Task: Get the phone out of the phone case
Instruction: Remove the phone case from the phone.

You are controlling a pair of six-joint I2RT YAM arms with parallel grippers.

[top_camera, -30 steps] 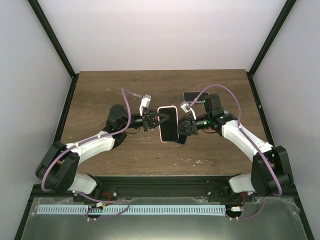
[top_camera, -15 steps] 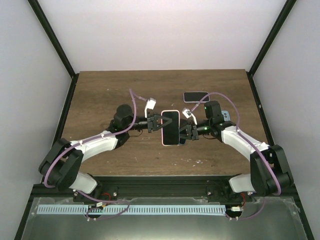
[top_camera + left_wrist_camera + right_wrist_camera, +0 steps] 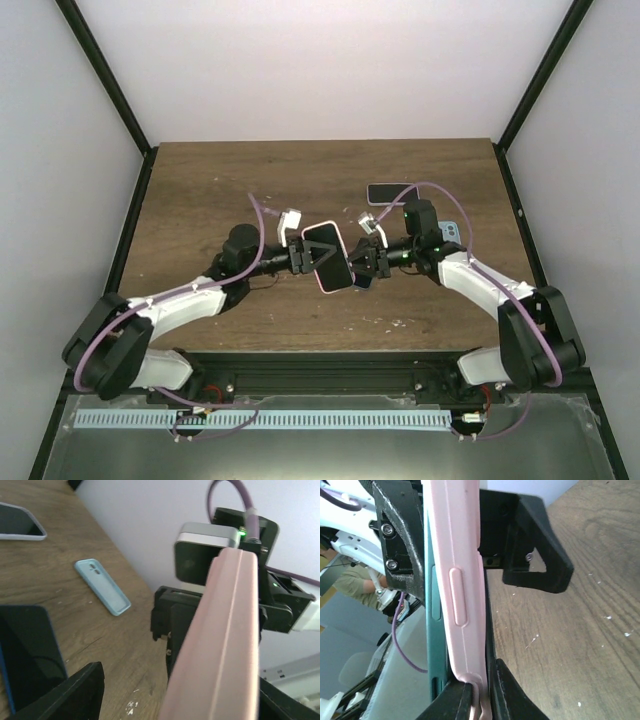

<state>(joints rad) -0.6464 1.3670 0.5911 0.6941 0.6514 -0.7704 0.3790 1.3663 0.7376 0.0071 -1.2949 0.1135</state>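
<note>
The wooden table [image 3: 200, 190] fills the middle of the top view. The left arm [image 3: 180, 295] and right arm [image 3: 480, 280] reach in from the near corners and meet over its centre.

Between them the phone [image 3: 330, 255] hangs above the wood, tilted, its dark screen facing up. It sits in the pink case [image 3: 457, 580]. In the right wrist view a teal strip of the phone's edge shows along the case's rim, on the side away from the table.

The left gripper [image 3: 312, 254] comes at the phone from the left with its fingers spread, one over the screen and one under the back. The lower finger [image 3: 75, 690] stands clear of the case, with bare table visible in the gap. The right gripper [image 3: 482, 692] is pressed onto the case's edge, a finger on each side of the pink rim.

A dark phone [image 3: 30, 650] lies flat on the table just below the held one. A far phone [image 3: 392, 192] with a pale rim lies flat towards the back, well apart from the grippers. A small blue case [image 3: 102, 586] lies to the right of these two, partly hidden behind the right arm in the top view.
</note>
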